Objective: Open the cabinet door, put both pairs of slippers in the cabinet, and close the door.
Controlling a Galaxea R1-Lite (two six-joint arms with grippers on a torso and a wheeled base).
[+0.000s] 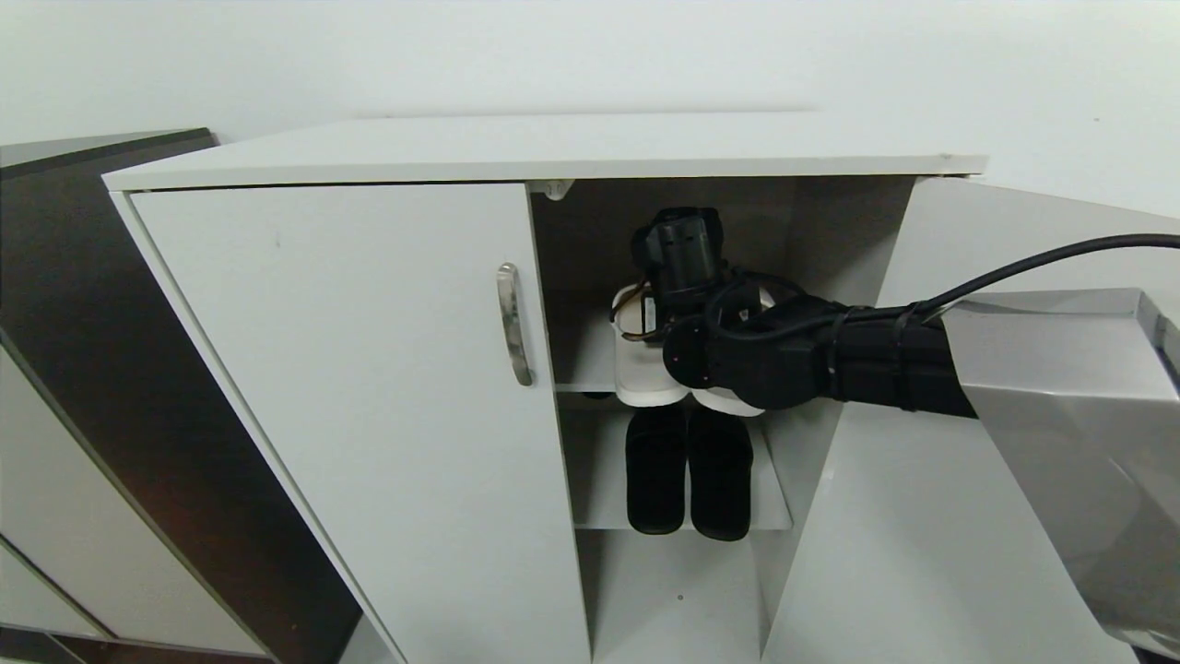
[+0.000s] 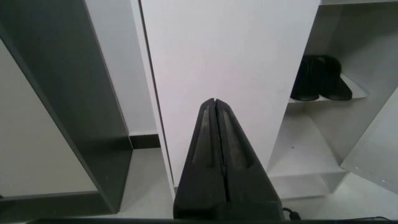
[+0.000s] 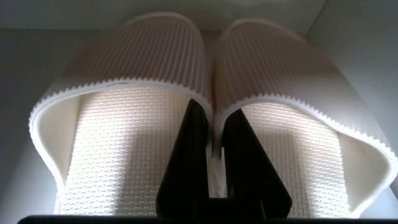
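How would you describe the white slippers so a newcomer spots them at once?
Find the white wooden cabinet with its right door open. At its upper shelf is a pair of cream ribbed slippers, pinched together by the right claw. The black slippers sit one shelf lower.

A dark furniture panel (image 1: 120, 387) stands against a white wall (image 1: 590, 55)
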